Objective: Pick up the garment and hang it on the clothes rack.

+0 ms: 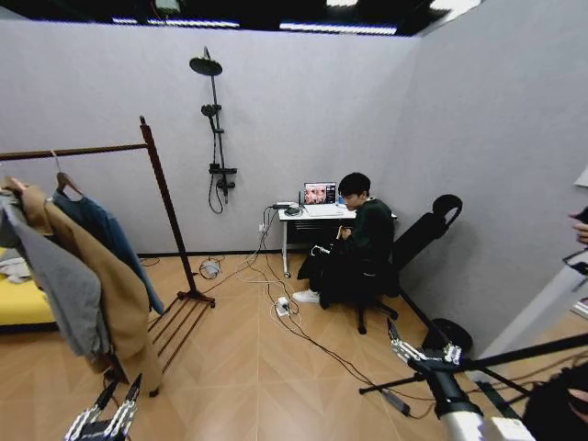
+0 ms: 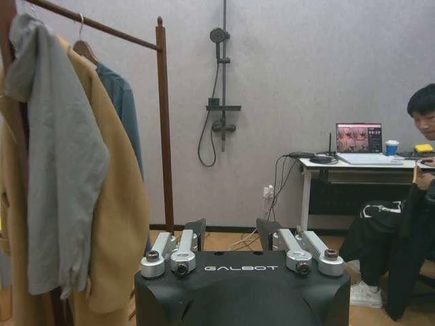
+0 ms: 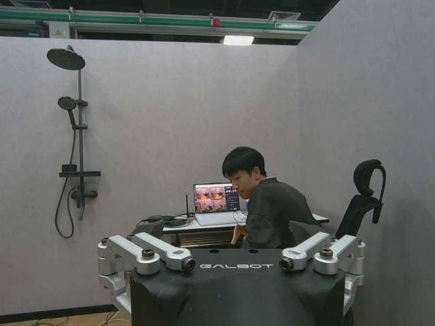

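The left gripper (image 1: pixel 108 415) is hovering well above the floor, short of the rack, jaws standing open and empty. The right gripper (image 1: pixel 424 352) is hanging over the bare floor, jaws open too. Farther off, the garment (image 1: pixel 108 241) is hanging on the clothes rack (image 1: pixel 163 197), behind the tan coat (image 1: pixel 101 276).

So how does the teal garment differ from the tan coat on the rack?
The garment is dark blue-green and hangs farther back on the clothes rack; the tan coat is light brown and hangs nearer the camera. The coat reaches lower and overlaps the garment. Both hang from the bar.
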